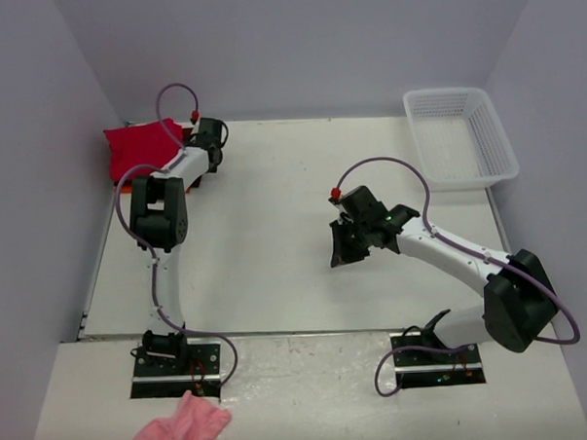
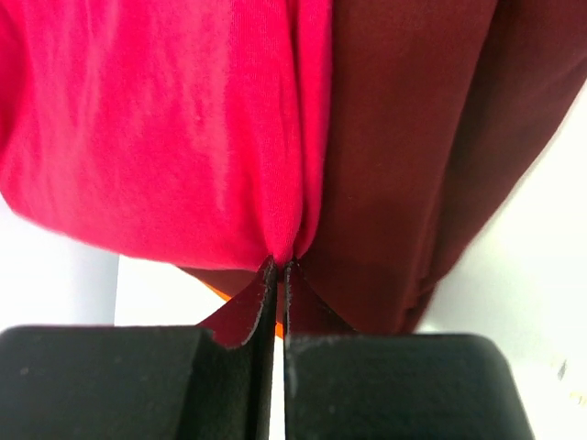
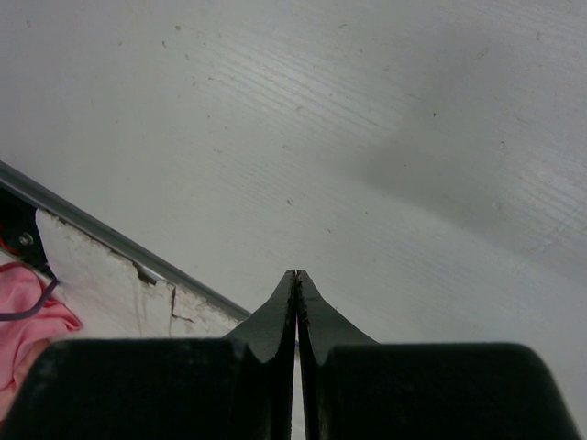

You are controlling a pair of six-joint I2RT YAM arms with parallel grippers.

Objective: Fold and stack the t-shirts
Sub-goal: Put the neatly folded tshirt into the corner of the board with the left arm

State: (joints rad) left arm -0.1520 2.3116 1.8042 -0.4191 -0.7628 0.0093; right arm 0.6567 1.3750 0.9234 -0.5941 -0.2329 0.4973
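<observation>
Two layers meet where the left gripper point(image 2: 280, 268) pinches: its jaws are closed tight on a pucker of the red shirt point(image 2: 156, 128), with the maroon shirt point(image 2: 413, 137) crowding both fingers, so a pull could drag both, or the thin pinch could slip. The pile lies at the upper left of the top view, a sliver of orange shirt point(image 2: 218, 293) beneath. The right gripper point(image 3: 296, 275) hangs closed and empty above the table point(image 3: 385, 119), right of centre

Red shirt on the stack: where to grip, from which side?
The red shirt lies flat on the maroon shirt, so only an edge gives a lip. Take its right edge, where the left end effector is pinched shut on it; probably come in low from the right, since the wall crowds its left.
</observation>
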